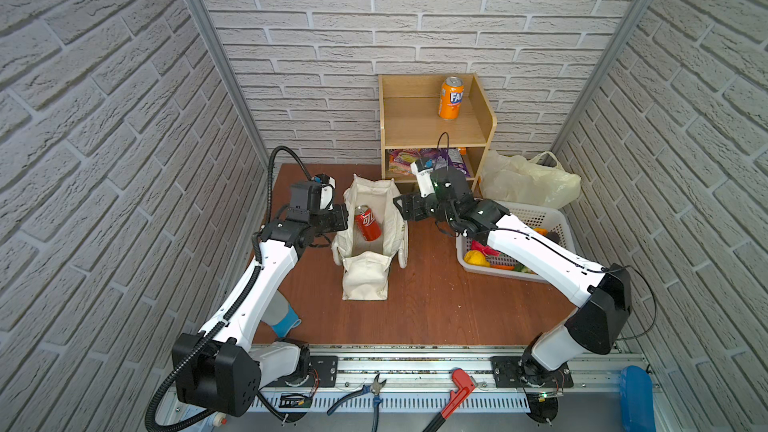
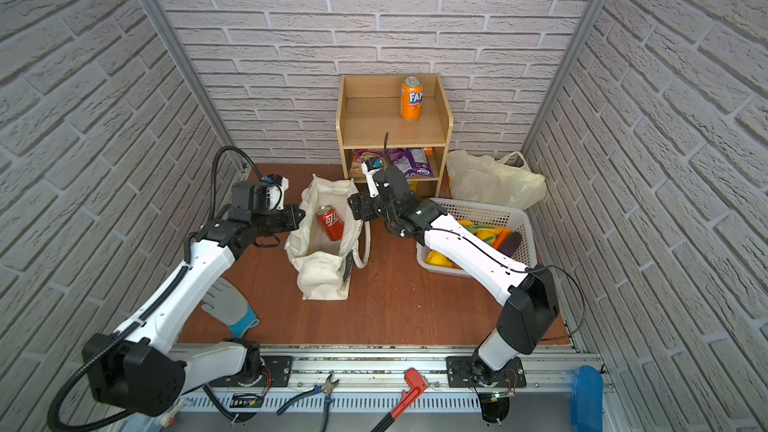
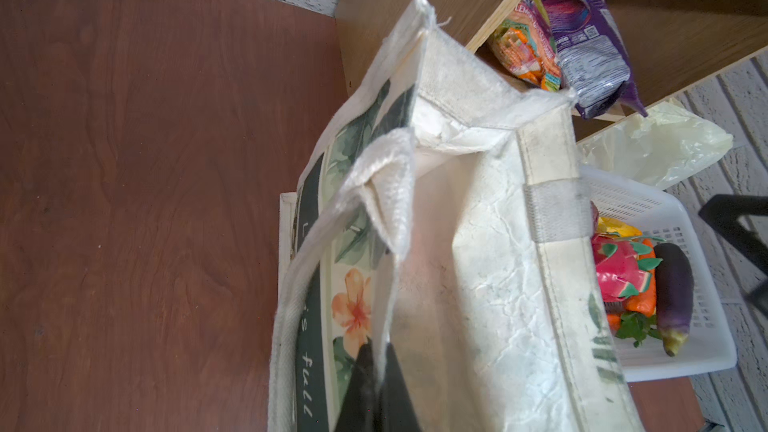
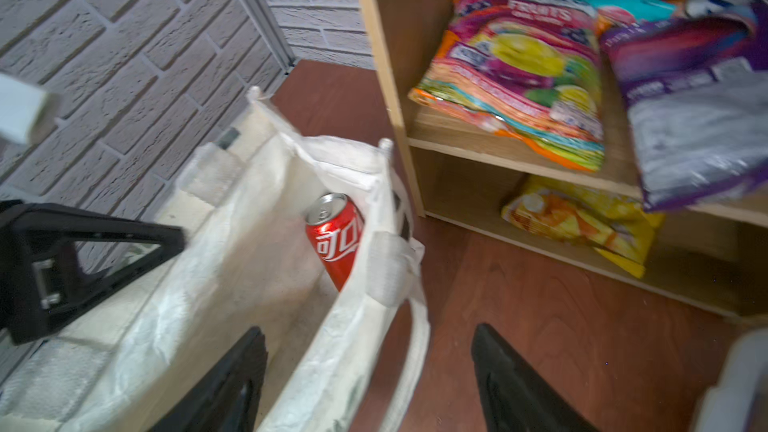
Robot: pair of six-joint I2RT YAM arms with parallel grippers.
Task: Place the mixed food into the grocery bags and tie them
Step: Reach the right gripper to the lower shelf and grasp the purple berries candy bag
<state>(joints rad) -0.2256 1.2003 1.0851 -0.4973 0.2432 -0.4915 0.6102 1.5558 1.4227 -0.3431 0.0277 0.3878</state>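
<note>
The cream canvas tote [image 1: 365, 280] stands open on the table, and the red soda can [image 1: 367, 223] lies inside it. My left gripper [image 1: 344, 218] is shut on the tote's left wall; in the left wrist view the fabric is pinched between the closed fingers [image 3: 380, 351]. At the tote's right side my right gripper [image 4: 370, 332] is open. One of its fingers is over the inside and the other over the table, with the wall and handle between them. The pale plastic carrier bag [image 1: 528, 180] sits at the back right. Snack packets [image 4: 519, 89] lie in the shelf.
A wooden shelf unit [image 1: 415, 126] at the back carries an orange can [image 1: 451, 97] on top. A white perforated basket [image 1: 540, 209] on the right holds toy produce, including an aubergine [image 3: 673, 292]. A grey glove [image 2: 228, 305] lies front left. Pliers [image 1: 374, 392] and a red wrench [image 1: 457, 392] rest on the front rail.
</note>
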